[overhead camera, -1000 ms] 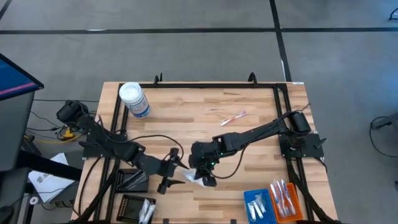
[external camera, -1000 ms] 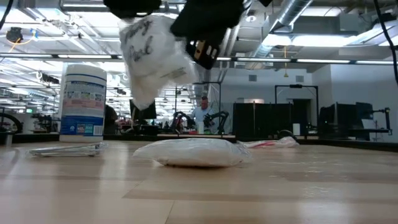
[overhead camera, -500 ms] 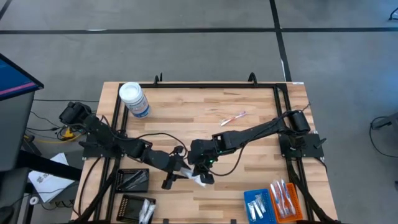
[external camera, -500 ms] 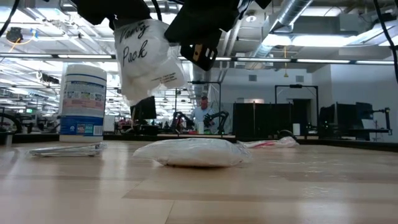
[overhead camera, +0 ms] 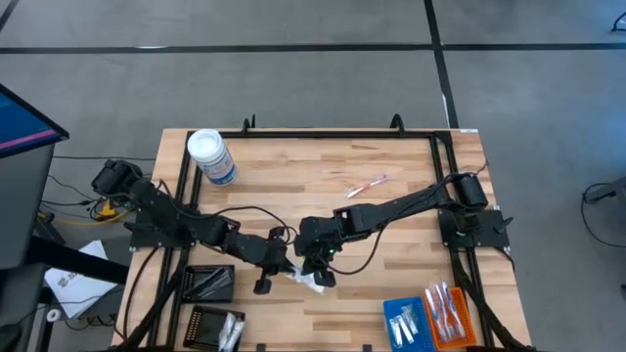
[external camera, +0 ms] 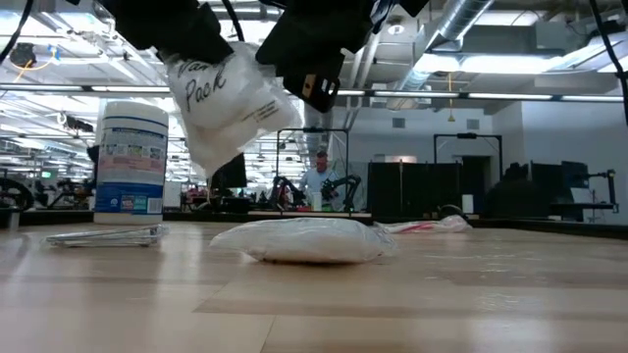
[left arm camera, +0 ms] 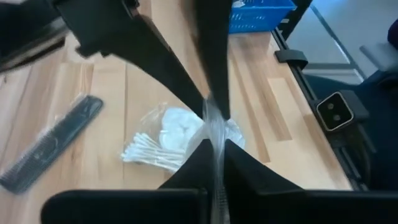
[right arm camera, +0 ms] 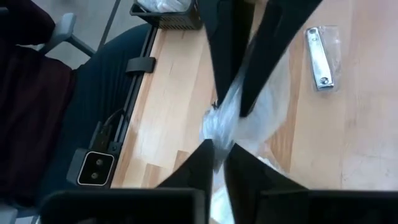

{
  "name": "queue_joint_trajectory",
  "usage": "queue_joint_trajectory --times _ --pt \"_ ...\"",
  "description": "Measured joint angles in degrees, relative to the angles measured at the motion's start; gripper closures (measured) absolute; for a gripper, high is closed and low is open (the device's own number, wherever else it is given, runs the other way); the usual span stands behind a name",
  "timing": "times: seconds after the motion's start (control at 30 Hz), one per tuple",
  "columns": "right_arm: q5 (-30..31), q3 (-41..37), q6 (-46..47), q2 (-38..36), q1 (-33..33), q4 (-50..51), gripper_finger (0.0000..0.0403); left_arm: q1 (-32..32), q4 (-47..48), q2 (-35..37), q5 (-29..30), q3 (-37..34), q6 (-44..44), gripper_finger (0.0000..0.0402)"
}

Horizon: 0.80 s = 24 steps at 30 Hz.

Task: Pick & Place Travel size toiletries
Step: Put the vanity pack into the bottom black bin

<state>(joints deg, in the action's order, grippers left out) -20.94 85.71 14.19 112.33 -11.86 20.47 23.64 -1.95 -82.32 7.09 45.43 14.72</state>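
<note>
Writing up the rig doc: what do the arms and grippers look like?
Both arms are dark, jointed, with black cables looping alongside. The left gripper and right gripper have slim, tapering black fingers. A small green light shows by the right wrist. No readable markings.

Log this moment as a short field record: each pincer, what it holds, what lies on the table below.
left pincer: shut on the clear packet, mid-table near the front
right pincer: shut on the same clear packet, opposite side
clear packet: lifted off the table, printed "Pack", pinched by both arms
white pouch: lying on the table under the packet
comb: flat on the wood beside it
round jar: upright, far left corner
</note>
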Motion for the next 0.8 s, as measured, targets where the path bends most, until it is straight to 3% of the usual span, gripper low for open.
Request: queue_joint_trajectory --times 0.2,0.33,0.47,0.6,0.8 --pt "-0.62 0.65 -1.37 0.0 -0.17 0.69 0.0291 0.59 5.14 4.13 0.78 -0.11 6.99 0.0397" --pt "-5.94 3.72 -4.26 0.0 -0.09 5.2 0.0218 2.77 10.04 7.99 7.05 -0.11 12.91 0.0399" --pt "-7.73 7.73 -9.26 -0.01 0.41 11.4 0.0159 5.33 17.26 13.32 11.97 -0.11 26.45 0.04" --pt "-7.72 11.09 -13.1 -0.02 1.78 15.71 0.0135 8.53 23.69 18.44 12.36 -0.09 40.25 0.0401" --pt "-7.66 12.54 -13.81 -0.61 5.94 17.85 0.0132 16.16 33.56 20.88 8.06 -0.09 65.1 0.0401"
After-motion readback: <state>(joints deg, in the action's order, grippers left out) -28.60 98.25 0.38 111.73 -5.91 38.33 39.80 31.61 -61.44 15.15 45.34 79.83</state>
